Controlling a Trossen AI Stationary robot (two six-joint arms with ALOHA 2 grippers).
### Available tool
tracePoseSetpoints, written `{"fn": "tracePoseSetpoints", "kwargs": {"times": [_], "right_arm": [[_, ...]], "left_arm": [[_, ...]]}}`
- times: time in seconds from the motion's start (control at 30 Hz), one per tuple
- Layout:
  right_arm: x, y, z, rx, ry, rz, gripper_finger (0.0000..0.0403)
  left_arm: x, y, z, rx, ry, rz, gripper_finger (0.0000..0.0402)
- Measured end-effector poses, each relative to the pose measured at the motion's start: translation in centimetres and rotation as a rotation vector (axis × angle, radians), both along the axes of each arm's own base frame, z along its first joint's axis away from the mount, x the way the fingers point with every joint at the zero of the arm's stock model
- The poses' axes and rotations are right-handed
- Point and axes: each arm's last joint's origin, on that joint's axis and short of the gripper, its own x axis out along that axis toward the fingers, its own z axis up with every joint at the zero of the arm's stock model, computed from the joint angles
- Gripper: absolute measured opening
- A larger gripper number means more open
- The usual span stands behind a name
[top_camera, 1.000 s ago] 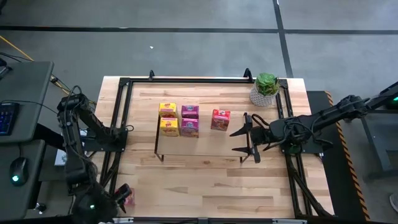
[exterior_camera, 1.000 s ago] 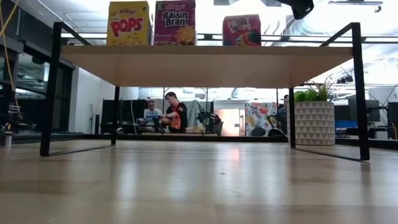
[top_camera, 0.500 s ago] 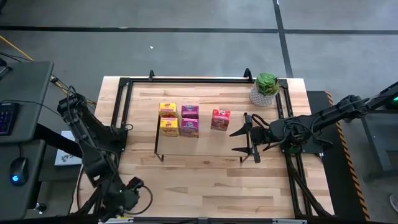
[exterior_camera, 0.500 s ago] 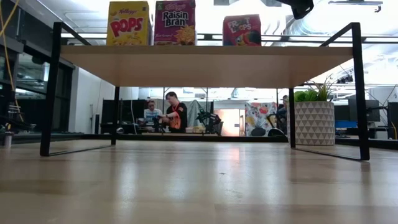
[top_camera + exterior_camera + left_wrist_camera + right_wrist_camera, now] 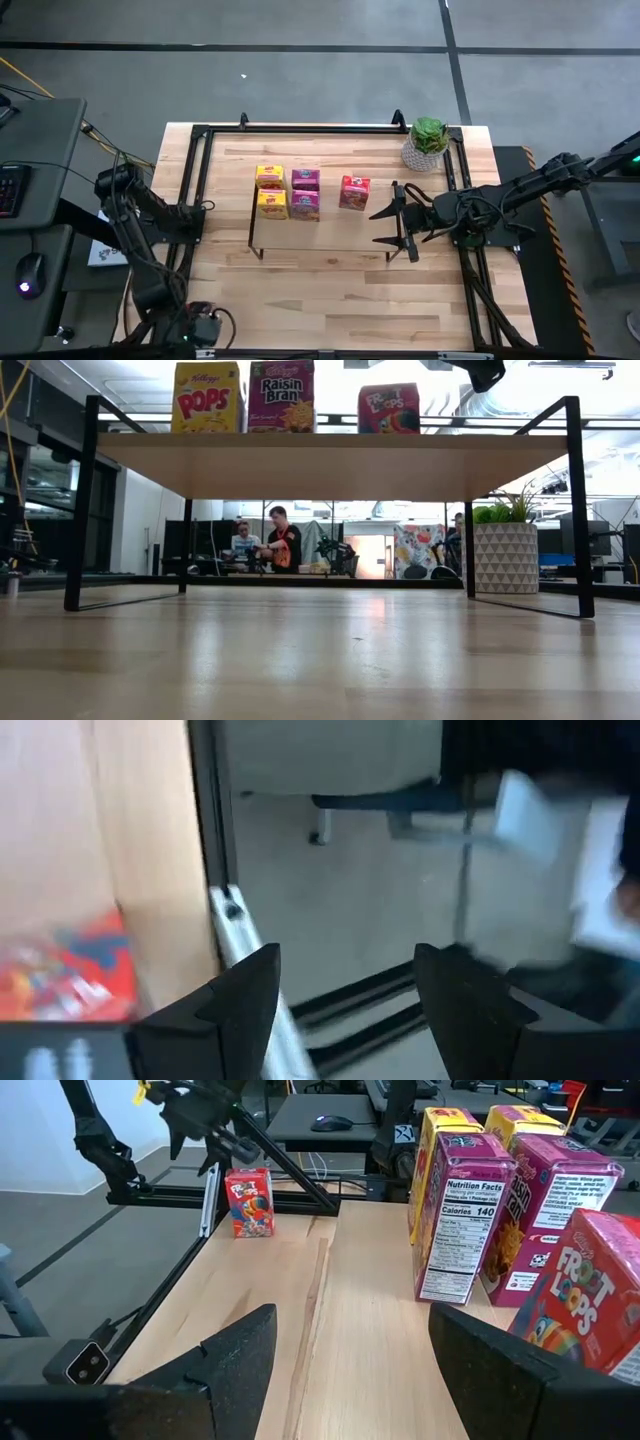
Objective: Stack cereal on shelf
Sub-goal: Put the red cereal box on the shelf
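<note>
both fingers (image 5: 230,1360) spread over light wood table (image 5: 330,300), office behind.

Four cameras look at one table.
One looks straight down on the table (image 5: 330,290). One sits low on the tabletop, looking under the shelf (image 5: 330,460) into the room. One rides each wrist. Top and low cameras both see the shelf and the plant (image 5: 427,142).

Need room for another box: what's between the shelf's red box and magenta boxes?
Only bare shelf top separates the red box from the magenta boxes, per the high view.
</note>
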Motion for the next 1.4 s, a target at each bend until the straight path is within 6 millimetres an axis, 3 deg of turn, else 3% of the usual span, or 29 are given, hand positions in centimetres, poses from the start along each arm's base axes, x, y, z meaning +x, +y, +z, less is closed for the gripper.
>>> {"fn": "tracePoseSetpoints", "kwargs": {"times": [0.3,0.47,0.6,0.77,0.97,1.4], "right_arm": [[0.0,0.0,0.0,0.0,0.001,0.003,0.0256],[0.0,0.0,0.0,0.0,0.001,0.003,0.0256],[0.0,0.0,0.0,-0.001,0.005,0.003,0.0256],[0.0,0.0,-0.2,-0.005,0.016,0.003,0.0256],[0.0,0.0,-0.1,-0.004,0.014,0.003,0.0256],[0.0,0.0,-0.1,-0.004,0.014,0.002,0.0256]], "left_arm": [[-0.4,0.2,0.7,-0.091,0.346,0.451,0.022],[-0.7,0.8,0.7,-0.046,0.358,0.561,0.022],[-1.7,1.0,0.5,0.009,0.508,0.663,0.022],[-3.3,0.4,0.9,-0.021,0.511,0.65,0.022],[-4.5,1.2,0.9,0.055,0.422,0.695,0.022],[-4.2,2.1,0.5,0.151,0.348,0.648,0.022]]}}
